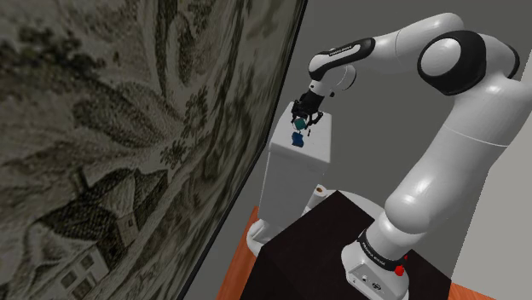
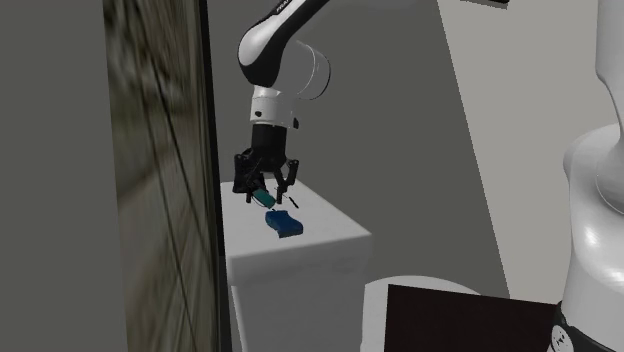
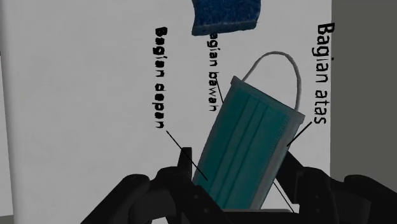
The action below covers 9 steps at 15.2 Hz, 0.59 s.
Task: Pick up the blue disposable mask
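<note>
1. Black fingers of my pincer [image 3: 238,172] sit closest in the wrist view, clamped on the lower end of a teal pleated disposable mask [image 3: 251,143] with a white ear loop. Small black caption words float around it. Beyond lie a dark blue rectangular pad [image 3: 227,16] and the plain white box-shaped bench [image 3: 95,76].
2. From the shoulder view, the mask [image 1: 299,124] hangs in my pincer [image 1: 300,119] over the bench [image 1: 294,183], just above the pad [image 1: 296,140] and beside a large landscape-printed panel [image 1: 119,145].
3. From the second exterior view, the mask [image 2: 261,193] seems clear of the bench [image 2: 310,255], with the pad [image 2: 283,226] flat beside it.
4. I judge the grasp made and the lift in hand. Next calls for a straight rise with steady squeeze, since I pinch only one end.
</note>
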Each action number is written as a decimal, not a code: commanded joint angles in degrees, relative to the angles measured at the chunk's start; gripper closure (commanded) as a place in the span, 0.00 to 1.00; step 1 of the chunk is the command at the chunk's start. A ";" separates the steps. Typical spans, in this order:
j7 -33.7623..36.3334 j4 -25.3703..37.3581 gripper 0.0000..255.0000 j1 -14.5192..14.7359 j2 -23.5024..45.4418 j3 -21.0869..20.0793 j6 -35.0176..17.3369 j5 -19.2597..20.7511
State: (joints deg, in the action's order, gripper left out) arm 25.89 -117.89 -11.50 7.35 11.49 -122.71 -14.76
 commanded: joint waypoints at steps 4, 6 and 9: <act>-0.04 -0.02 1.00 0.01 0.16 -0.04 -0.06 -0.06; -0.05 -0.03 1.00 0.01 0.16 -0.04 -0.07 -0.06; 0.43 0.68 1.00 0.03 -0.69 0.04 1.41 0.37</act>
State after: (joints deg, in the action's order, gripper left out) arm 26.14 -117.36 -11.48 7.03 11.51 -121.83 -14.56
